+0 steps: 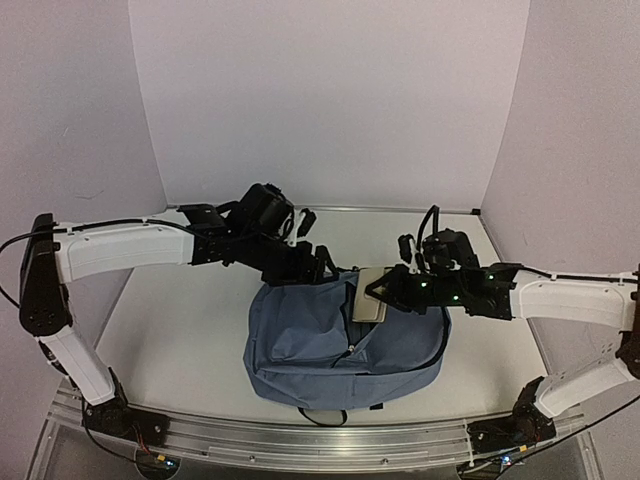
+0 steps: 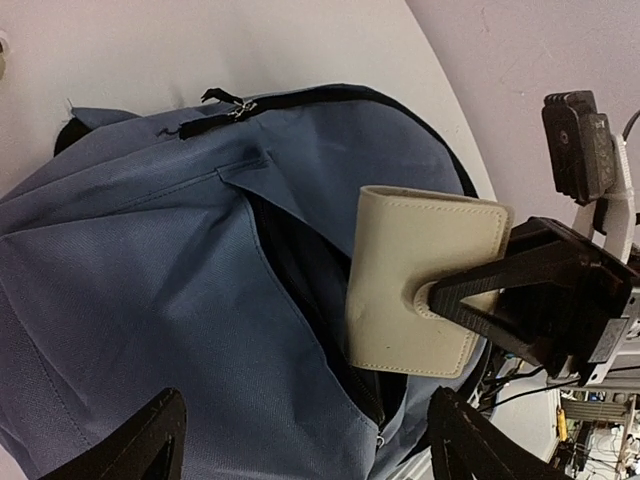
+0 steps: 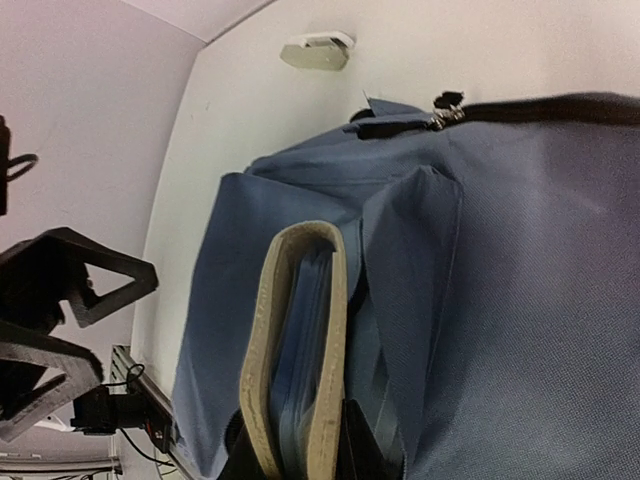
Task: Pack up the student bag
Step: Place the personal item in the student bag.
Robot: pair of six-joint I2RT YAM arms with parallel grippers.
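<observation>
The right end effector (image 1: 386, 293), clamped on the cream case (image 1: 368, 302), aims it lengthwise into the student bag (image 1: 300, 350); the left end effector (image 1: 322, 266) stands apart.

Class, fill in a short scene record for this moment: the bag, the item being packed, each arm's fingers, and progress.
Bag: student bag, blue, lying on the table, zip mouth open
Item: cream case, held over that opening
Right arm: right fingers shut on the cream case
Left arm: left fingers open, holding nothing, over the bag
Progress: case not yet inside
</observation>
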